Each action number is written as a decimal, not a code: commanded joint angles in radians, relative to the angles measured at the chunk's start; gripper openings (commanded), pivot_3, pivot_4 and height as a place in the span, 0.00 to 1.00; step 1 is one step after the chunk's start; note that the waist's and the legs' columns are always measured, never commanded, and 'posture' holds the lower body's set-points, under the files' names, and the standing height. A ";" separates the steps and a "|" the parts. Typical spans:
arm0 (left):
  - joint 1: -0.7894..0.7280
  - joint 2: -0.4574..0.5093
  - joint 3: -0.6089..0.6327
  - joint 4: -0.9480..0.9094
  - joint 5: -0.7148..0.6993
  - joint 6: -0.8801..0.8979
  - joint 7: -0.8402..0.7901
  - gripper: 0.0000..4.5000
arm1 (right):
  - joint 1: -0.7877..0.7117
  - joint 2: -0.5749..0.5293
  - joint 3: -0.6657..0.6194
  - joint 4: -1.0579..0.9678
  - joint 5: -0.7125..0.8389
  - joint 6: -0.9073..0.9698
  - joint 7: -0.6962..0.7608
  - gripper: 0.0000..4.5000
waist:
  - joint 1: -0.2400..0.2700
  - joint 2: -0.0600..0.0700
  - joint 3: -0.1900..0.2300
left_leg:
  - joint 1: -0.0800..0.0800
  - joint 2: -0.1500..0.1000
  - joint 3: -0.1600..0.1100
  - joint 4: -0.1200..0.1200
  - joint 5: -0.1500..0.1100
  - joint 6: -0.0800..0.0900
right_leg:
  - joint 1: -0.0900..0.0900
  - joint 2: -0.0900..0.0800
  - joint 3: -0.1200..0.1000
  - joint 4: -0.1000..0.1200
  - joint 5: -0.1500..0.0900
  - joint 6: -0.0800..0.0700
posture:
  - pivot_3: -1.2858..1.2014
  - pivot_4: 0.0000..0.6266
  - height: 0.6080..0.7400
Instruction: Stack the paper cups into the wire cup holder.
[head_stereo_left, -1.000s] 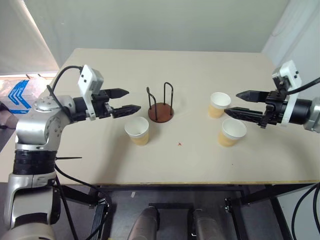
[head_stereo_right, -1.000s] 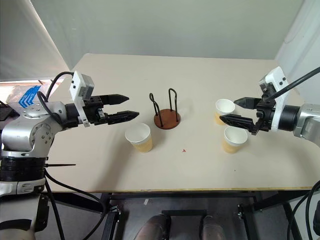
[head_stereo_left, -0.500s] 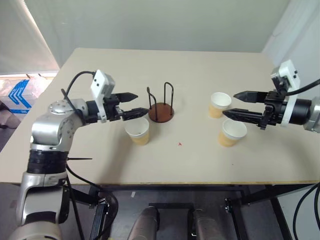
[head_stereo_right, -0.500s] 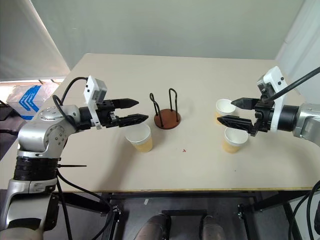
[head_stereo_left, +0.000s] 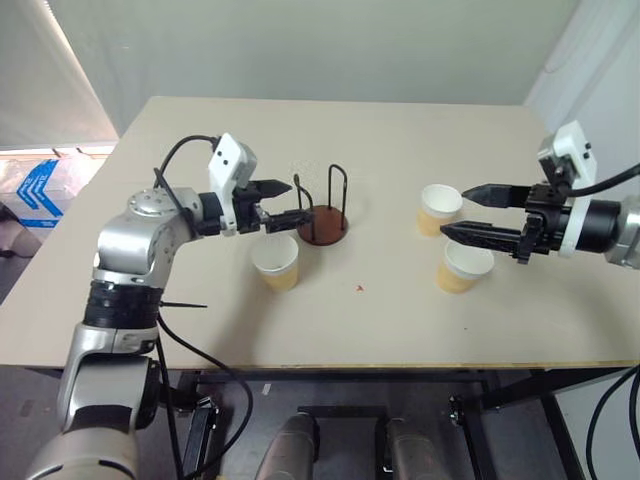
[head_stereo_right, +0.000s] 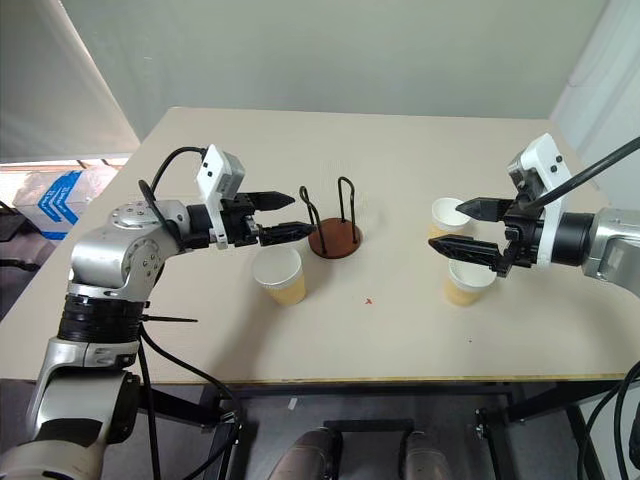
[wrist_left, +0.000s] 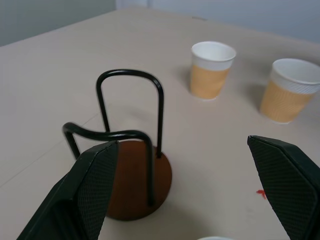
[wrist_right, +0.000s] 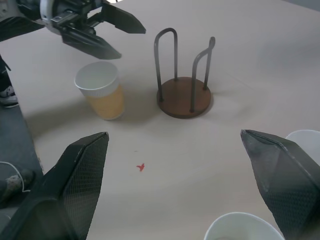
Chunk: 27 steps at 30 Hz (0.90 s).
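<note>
A: How many were there to deal with?

B: Three paper cups, all upright and apart from one another on the table (head_stereo_left: 400, 330), and one wire cup holder (head_stereo_left: 322, 213), empty, standing about midway along the table's length and nearer its front edge than its back. One cup (head_stereo_left: 275, 262) stood just in front of the holder, toward the front edge. The far right cup (head_stereo_left: 439, 208) and the near right cup (head_stereo_left: 465, 265) sat close together toward the right edge.

A: And the grippers?

B: Both were spread wide and held nothing. The left gripper (head_stereo_left: 283, 204) hung above the table just behind the lone cup, its tips close beside the holder's wires. The right gripper (head_stereo_right: 458, 227) pointed inward over the pair on the right, over the gap between them.

A: How would a cup have handled?

B: Judging by looks, very light and thin-walled, easy to crush or knock over, and the tapered side could slip upward out of a squeeze. I'd have taken one across the body a little under the rolled rim, where the wall is stiffest, with a gentle close.

A: The holder?

B: A small disc base with two thin wire loops; probably light enough to slide if bumped, so the cup wanted lowering straight down between the loops.
</note>
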 joint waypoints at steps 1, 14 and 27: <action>-0.044 -0.022 -0.010 0.016 0.031 -0.005 0.030 1.00 | -0.007 -0.016 -0.049 -0.023 0.024 0.002 -0.017 1.00 | 0.002 0.000 0.000 | 0.000 0.000 0.000 0.000 0.000 0.000 | 0.000 0.000 0.000 0.000 0.000 0.000 | 0.52 0.24 1.00; -0.105 -0.084 -0.056 0.121 0.108 -0.025 0.040 1.00 | 0.005 -0.012 -0.052 -0.031 0.047 0.002 -0.047 1.00 | 0.002 0.000 0.000 | -0.001 0.000 0.000 0.000 0.001 0.001 | 0.000 0.000 0.000 -0.001 0.002 0.003 | 0.52 0.24 1.00; -0.142 -0.144 -0.077 0.220 0.163 -0.083 0.041 1.00 | 0.010 -0.016 -0.060 -0.034 0.076 0.016 -0.067 1.00 | 0.002 0.000 0.000 | -0.001 -0.001 0.000 0.001 0.002 0.002 | 0.000 -0.001 0.001 -0.001 0.004 0.006 | 0.52 0.24 1.00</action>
